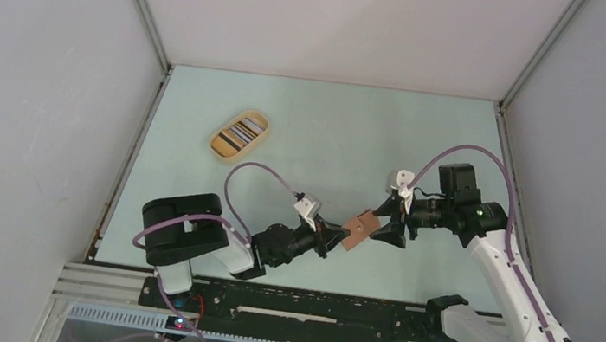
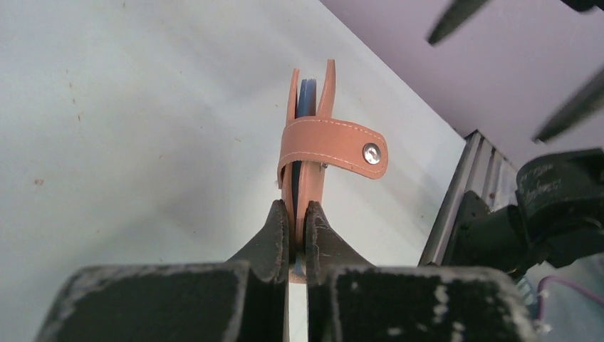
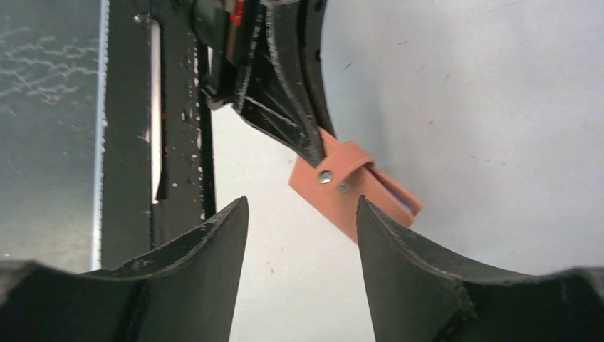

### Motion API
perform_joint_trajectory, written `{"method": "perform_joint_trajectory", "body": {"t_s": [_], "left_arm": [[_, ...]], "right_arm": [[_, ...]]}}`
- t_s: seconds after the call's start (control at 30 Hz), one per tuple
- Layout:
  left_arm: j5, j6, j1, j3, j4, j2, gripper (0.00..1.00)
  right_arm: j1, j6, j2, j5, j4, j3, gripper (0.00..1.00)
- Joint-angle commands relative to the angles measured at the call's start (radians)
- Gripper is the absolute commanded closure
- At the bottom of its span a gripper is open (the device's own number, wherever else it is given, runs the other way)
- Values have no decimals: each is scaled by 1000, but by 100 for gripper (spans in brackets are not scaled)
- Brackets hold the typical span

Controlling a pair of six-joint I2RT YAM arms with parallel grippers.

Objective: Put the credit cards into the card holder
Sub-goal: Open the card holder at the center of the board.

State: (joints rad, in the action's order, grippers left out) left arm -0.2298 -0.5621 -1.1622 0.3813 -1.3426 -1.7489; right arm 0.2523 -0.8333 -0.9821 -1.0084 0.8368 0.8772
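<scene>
The card holder [image 1: 358, 228] is a small reddish-brown folding wallet with a snap tab. My left gripper [image 1: 333, 237] is shut on its lower edge and holds it above the table, edge-on in the left wrist view [image 2: 308, 153], with a blue card edge [image 2: 306, 96] showing between its flaps. My left gripper [image 2: 298, 217] pinches it tight. My right gripper [image 1: 387, 227] is open and empty, just right of the holder. In the right wrist view the holder [image 3: 349, 189] sits beyond my open right gripper [image 3: 300, 206]. More cards [image 1: 241, 132] lie in the oval tan tray.
The oval tan tray [image 1: 221, 149] stands at the back left of the pale green table. White walls enclose the table on three sides. A black rail with the arm bases runs along the near edge [image 1: 300, 306].
</scene>
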Motion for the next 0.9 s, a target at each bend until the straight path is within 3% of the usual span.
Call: {"method": "perform_joint_trajectory", "body": {"t_s": [0.0, 0.13, 0.3, 0.4, 0.63, 0.87], "left_arm": [[-37, 211, -32, -26, -44, 61, 100], [-34, 308, -57, -25, -41, 61, 100], [-76, 471, -116, -13, -40, 54, 100], [-103, 556, -149, -9, -45, 49, 100], [-135, 694, -204, 12, -60, 11, 100], [-133, 731, -222, 18, -68, 0, 100]], "right_arm": [[-2, -146, 11, 30, -8, 2, 32], [-2, -250, 45, 44, -4, -31, 28], [3, -524, 103, 50, 61, -108, 19], [13, -559, 97, 83, 67, -122, 18], [60, -568, 41, 175, 38, -146, 22], [112, -590, 0, 223, 29, -155, 34]]}}
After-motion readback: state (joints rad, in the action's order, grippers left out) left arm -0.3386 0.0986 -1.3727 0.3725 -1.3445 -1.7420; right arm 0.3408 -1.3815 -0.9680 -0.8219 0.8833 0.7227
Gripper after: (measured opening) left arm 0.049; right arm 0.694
